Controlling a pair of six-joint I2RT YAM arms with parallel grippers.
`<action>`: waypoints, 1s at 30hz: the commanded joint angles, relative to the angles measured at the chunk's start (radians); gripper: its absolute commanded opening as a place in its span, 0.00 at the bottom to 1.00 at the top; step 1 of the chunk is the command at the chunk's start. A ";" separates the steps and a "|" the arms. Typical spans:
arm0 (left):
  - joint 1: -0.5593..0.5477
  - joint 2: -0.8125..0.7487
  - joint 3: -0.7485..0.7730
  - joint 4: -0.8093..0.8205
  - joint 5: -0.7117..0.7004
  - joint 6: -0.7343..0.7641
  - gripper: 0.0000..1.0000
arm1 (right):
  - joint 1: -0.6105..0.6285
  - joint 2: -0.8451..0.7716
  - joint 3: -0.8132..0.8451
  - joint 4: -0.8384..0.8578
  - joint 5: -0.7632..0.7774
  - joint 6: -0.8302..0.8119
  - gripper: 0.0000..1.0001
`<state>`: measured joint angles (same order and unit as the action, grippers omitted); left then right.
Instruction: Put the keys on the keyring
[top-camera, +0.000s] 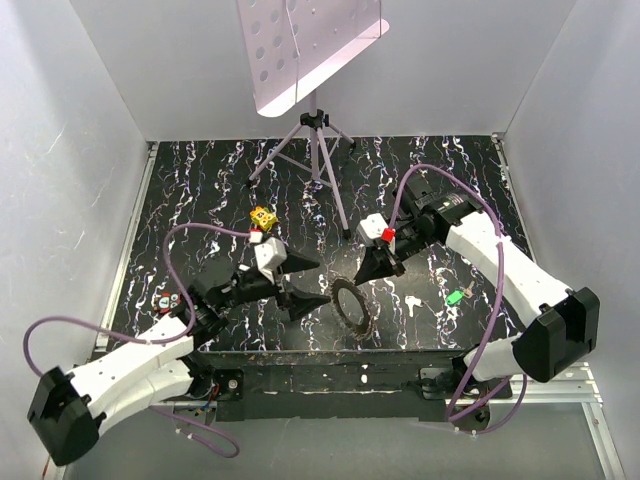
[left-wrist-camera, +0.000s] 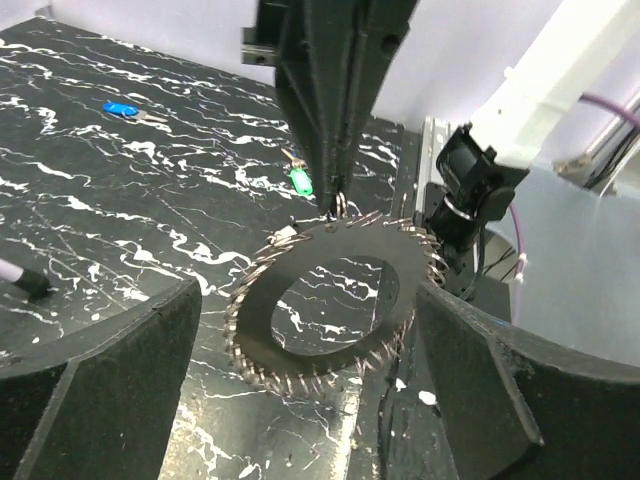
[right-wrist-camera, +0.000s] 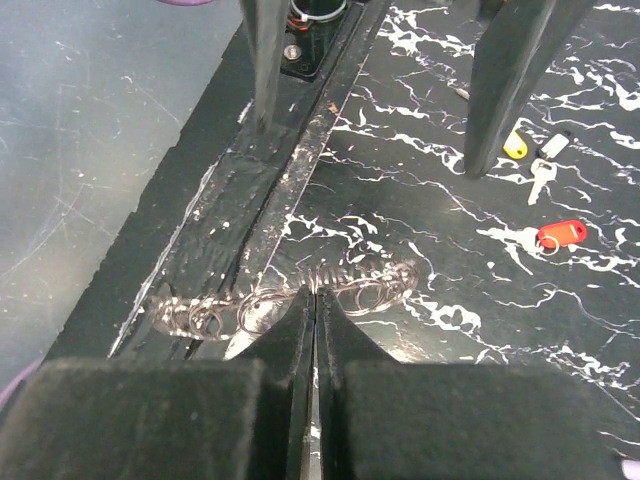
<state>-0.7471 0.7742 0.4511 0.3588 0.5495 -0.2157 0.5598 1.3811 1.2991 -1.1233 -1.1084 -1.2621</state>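
The keyring (top-camera: 352, 311), a flat dark ring fringed with wire loops, stands tilted near the table's front edge. My right gripper (top-camera: 362, 277) is shut on its far rim; in the right wrist view (right-wrist-camera: 316, 300) the loops (right-wrist-camera: 280, 300) spread out on both sides of the closed tips. My left gripper (top-camera: 322, 281) is open, with the keyring (left-wrist-camera: 330, 300) just ahead between its fingers (left-wrist-camera: 100, 390). A green key (top-camera: 454, 297) lies to the right and also shows in the left wrist view (left-wrist-camera: 300, 181), with a blue key (left-wrist-camera: 120, 108) beyond. Red (right-wrist-camera: 560, 233), yellow (right-wrist-camera: 515, 145) and white-tagged (right-wrist-camera: 550, 150) keys lie at the left.
A chunky yellow block (top-camera: 263, 216) sits behind the left gripper. A tripod (top-camera: 318, 150) carrying a perforated white board stands at the back centre. White walls enclose the table on three sides. The table's front edge (right-wrist-camera: 250, 200) runs close under the keyring.
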 joint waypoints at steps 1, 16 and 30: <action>-0.090 0.083 0.014 0.069 -0.091 0.140 0.85 | 0.005 0.001 -0.017 -0.009 -0.087 -0.043 0.01; -0.181 0.227 0.021 0.158 -0.189 0.202 0.63 | 0.005 0.009 -0.043 -0.021 -0.125 -0.083 0.01; -0.187 0.260 0.031 0.207 -0.142 0.173 0.43 | 0.005 0.026 -0.052 -0.024 -0.133 -0.097 0.01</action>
<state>-0.9295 1.0256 0.4515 0.5346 0.3820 -0.0402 0.5613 1.4052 1.2465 -1.1290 -1.1854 -1.3399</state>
